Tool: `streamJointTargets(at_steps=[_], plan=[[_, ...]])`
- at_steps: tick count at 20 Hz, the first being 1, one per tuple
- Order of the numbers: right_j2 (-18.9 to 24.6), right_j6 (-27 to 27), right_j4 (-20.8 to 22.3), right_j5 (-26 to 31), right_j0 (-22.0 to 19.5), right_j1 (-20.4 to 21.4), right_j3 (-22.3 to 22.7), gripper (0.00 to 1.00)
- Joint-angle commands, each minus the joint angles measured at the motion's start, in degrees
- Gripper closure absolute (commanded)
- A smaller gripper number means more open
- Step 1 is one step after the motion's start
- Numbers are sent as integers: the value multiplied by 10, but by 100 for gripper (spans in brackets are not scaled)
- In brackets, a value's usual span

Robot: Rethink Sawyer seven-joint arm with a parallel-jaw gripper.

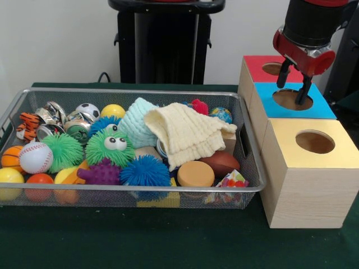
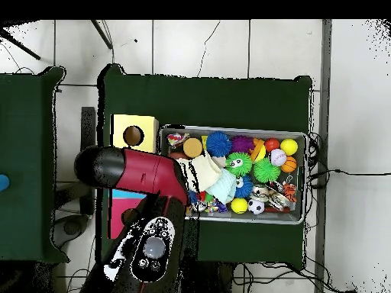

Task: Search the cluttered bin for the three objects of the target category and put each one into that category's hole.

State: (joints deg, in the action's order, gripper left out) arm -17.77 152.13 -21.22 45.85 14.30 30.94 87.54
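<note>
Honestly, I see no bottles in the bin (image 1: 134, 93); I judge they lie buried under the cream cloth (image 1: 188, 134) and toys. My gripper (image 1: 295, 83) hangs open and empty over the blue box (image 1: 297, 101). Thin plastic should be light, crushable and slick, so I'd pinch gently across the body.

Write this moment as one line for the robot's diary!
gripper: open, empty, over blue box hole | bin: full of toys, cream cloth on top | bottles: none visible | yellow box: nearest camera
</note>
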Motion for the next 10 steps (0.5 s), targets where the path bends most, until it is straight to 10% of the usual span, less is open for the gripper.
streamJointTargets(at_steps=[1,10], plan=[[43,-7,40,-29,-17,4,40,0],[30,-2,52,33,-8,48,40,0]])
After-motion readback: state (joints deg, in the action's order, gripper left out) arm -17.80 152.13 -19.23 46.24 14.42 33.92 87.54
